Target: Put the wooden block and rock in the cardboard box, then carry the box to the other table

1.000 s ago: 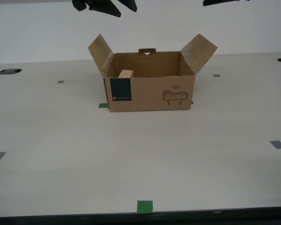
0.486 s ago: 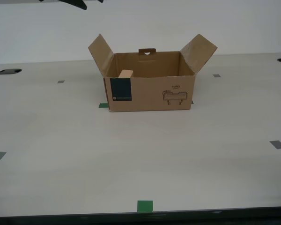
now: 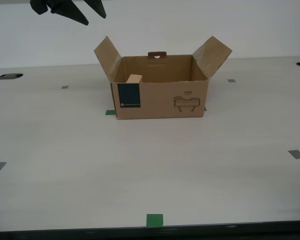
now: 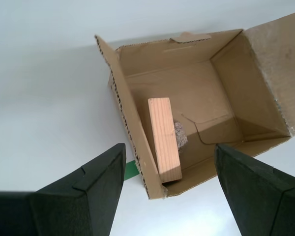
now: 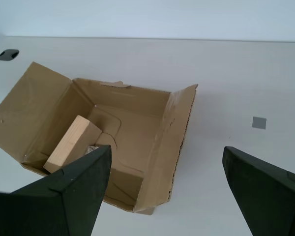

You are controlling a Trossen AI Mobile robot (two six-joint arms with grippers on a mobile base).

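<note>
One wide-spread pincer (image 3: 85, 12) newly lower at exterior view's upper left, above cardboard box (image 3: 160, 97).

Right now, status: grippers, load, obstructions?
My first gripper and my second gripper open, empty. Wooden block and rock inside cardboard box. Nothing blocking.

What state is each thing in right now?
Box: flaps open, upright on the table.
Block: inside the box, propped against its wall.
Rock: inside the box, touching the block.
My first gripper: open, empty, above the box.
My second gripper: open, empty, above the box.
</note>
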